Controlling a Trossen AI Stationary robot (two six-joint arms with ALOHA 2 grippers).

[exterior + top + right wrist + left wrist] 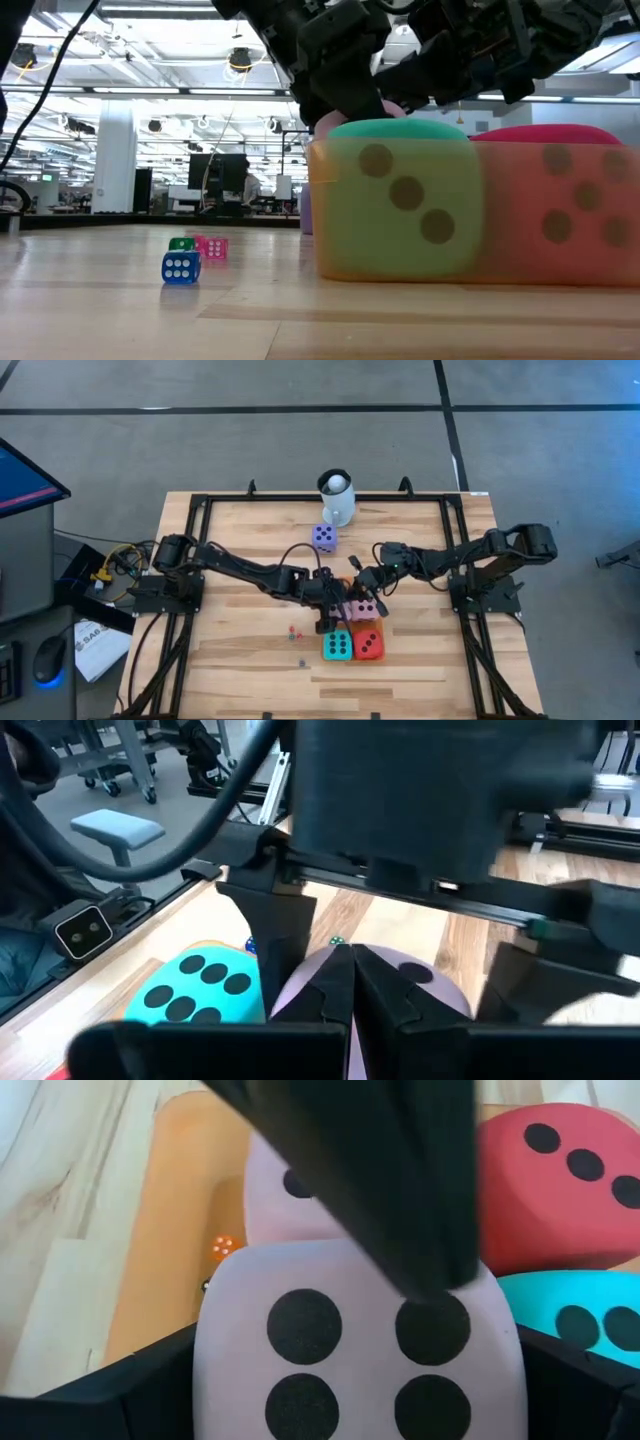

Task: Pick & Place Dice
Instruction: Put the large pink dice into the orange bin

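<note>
Near the middle of the wooden table (pixel 250 660), my left gripper (pixel 335 610) stands spread wide around the pink die (pixel 360 608), a dark finger on each flank; whether they press it I cannot tell. My right gripper (pixel 366 582), fingers pinched together on nothing, sits just over the same die's top. Teal die (pixel 337 645) and red die (pixel 368 643) sit side by side just in front, crowding the spot. A purple die (pixel 324 538) stands apart, near the white mug (pixel 337 502) holding a ball. Only the low view resolves the tiny dice (blue (pixel 180 267), green (pixel 181 243), pink (pixel 215 248)); my left wrist view and the high view show the orange tray (pixel 175 1230) beneath.
</note>
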